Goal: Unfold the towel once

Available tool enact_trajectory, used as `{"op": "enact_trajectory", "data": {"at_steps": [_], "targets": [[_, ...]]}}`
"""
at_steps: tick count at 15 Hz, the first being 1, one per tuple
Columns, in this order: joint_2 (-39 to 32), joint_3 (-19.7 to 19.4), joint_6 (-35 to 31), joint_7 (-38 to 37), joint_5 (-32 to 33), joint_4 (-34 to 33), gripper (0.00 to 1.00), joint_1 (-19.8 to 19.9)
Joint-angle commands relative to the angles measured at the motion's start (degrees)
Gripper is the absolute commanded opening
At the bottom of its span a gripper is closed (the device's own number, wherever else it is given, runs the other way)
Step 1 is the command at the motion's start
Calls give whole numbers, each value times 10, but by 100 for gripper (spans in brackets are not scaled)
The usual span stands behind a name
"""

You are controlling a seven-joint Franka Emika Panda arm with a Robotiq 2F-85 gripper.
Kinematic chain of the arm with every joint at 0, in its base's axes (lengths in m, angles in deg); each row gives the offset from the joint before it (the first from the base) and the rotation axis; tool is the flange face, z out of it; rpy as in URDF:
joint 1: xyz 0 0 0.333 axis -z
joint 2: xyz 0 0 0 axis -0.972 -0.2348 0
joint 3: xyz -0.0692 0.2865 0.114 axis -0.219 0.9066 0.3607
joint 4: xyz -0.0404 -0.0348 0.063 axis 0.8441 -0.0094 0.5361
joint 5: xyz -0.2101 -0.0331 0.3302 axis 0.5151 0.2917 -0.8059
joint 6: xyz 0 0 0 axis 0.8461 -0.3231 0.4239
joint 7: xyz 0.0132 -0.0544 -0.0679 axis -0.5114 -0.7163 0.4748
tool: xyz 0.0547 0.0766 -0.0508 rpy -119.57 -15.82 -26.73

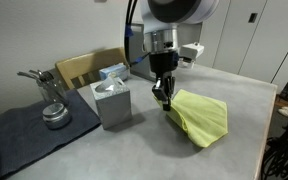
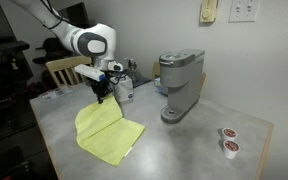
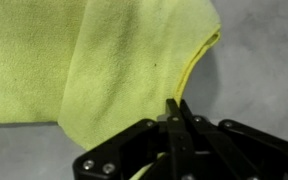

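A yellow-green towel (image 1: 200, 117) lies on the grey table, also seen in an exterior view (image 2: 106, 133) and filling the upper part of the wrist view (image 3: 114, 55). My gripper (image 1: 163, 98) stands over one corner of the towel and lifts that edge a little off the table (image 2: 101, 97). In the wrist view the two black fingers (image 3: 177, 106) are pressed together with the towel's yellow hem running between them. One layer of towel lies folded over another.
A grey tissue box (image 1: 111, 100) stands close beside the gripper. A coffee machine (image 2: 180, 86) stands at the back of the table. Two small cups (image 2: 227, 140) sit near the table corner. A wooden chair (image 1: 84, 66) and a metal pot (image 1: 52, 112) are behind.
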Motion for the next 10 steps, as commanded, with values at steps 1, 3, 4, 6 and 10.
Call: {"op": "enact_trajectory", "data": {"at_steps": [1,3,4,6,10], "targets": [[-12,6,2,-13,15,-18,1,-2],[-14,6,4,-13,17,-23,1,-5],[-15,6,5,-13,20,-25,1,-7],[-19,6,6,-13,25,-31,1,-10],[-28,10,8,-5,26,-42,1,-11]]}}
